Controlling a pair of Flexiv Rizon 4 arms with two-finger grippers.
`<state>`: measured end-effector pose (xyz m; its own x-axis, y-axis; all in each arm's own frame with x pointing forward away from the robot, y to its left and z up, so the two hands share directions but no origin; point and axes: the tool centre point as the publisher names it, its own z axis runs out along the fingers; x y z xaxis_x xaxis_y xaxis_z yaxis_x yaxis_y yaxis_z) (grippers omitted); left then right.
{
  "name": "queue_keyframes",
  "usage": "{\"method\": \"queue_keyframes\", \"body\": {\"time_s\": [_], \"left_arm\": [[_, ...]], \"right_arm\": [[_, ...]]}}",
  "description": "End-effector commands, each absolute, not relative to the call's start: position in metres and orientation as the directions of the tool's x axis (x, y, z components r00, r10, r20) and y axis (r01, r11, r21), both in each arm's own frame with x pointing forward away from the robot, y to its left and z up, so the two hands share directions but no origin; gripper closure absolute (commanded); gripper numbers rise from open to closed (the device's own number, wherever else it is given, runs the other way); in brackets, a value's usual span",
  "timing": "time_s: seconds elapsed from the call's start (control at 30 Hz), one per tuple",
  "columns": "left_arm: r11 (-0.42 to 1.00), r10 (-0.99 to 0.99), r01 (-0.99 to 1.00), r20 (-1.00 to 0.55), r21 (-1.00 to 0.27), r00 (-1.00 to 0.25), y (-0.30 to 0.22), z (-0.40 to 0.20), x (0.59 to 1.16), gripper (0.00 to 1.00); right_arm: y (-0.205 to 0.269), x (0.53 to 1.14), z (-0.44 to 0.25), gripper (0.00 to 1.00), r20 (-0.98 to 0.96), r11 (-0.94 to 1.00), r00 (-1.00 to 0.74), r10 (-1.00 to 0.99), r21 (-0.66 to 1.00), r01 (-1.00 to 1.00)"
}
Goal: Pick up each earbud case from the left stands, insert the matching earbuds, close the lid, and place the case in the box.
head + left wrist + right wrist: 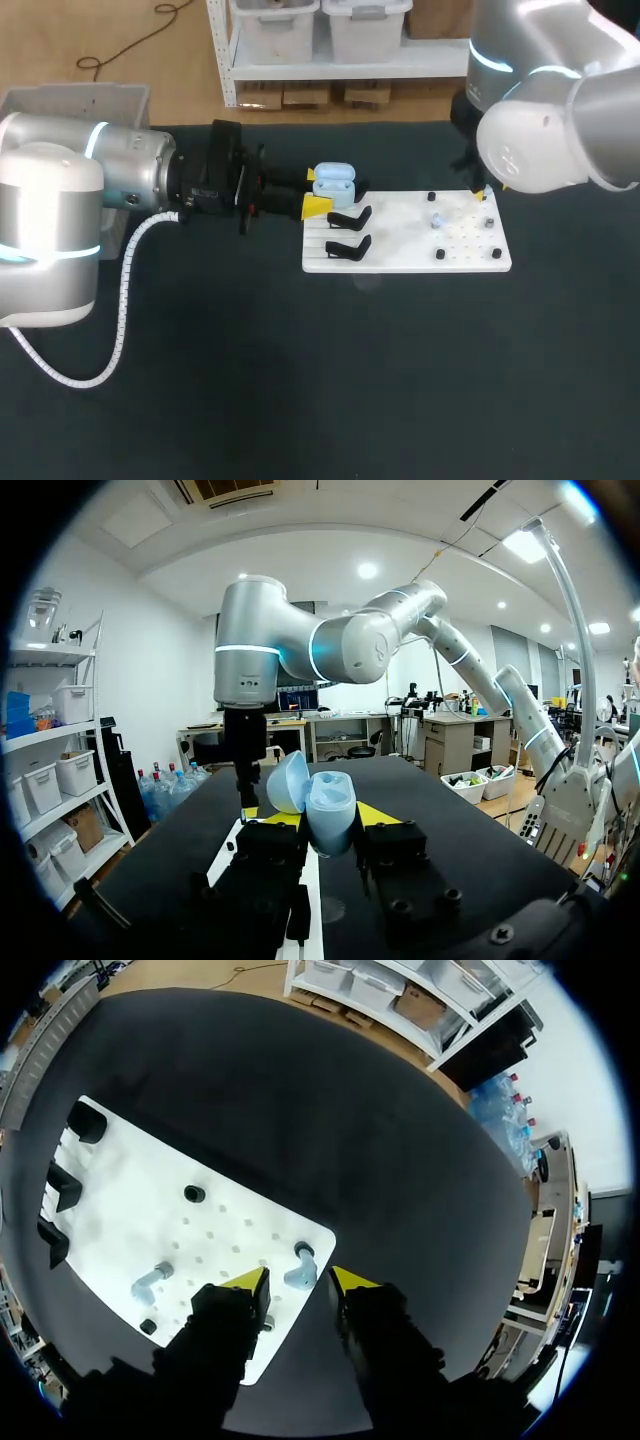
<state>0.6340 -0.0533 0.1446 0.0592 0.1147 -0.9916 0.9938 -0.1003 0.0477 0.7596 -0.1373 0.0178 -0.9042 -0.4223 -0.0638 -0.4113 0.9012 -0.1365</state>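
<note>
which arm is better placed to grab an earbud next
Right. The right gripper hangs open over a blue earbud on the white board; the left gripper is shut on the open case.

No legible text, labels, numbers (checked all views).

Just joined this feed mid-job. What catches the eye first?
The open light blue earbud case stands out, clamped between the left gripper's yellow tips by the black stands at the white board's left end. Next, the right gripper, open, hovers over a pale blue earbud at the board's far right corner.
</note>
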Motion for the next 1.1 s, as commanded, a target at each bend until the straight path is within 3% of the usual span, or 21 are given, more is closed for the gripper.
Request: {"method": "queue_keyframes", "body": {"time_s": [0.03, 0.7, 1.1], "left_arm": [[-0.098, 0.112, 0.994, -0.992, 0.051, 0.062, -0.0531, 0.1436, 0.6336, 1.0], [-0.098, 0.112, 0.994, -0.992, 0.051, 0.062, -0.0531, 0.1436, 0.6336, 1.0], [-0.098, 0.112, 0.994, -0.992, 0.051, 0.062, -0.0531, 0.1436, 0.6336, 1.0]], "right_arm": [[-0.1379, 0.758, 0.0157, 0.63, -0.069, 0.902, -0.905, -0.419, -0.142, -0.407], [-0.1369, 0.7588, 0.0118, 0.67, -0.057, 0.894, -0.901, -0.431, -0.164, -0.417], [-0.1371, 0.7598, 0.0104, 0.81, -0.055, 0.891, -0.9, -0.433, -0.178, -0.418]]}}
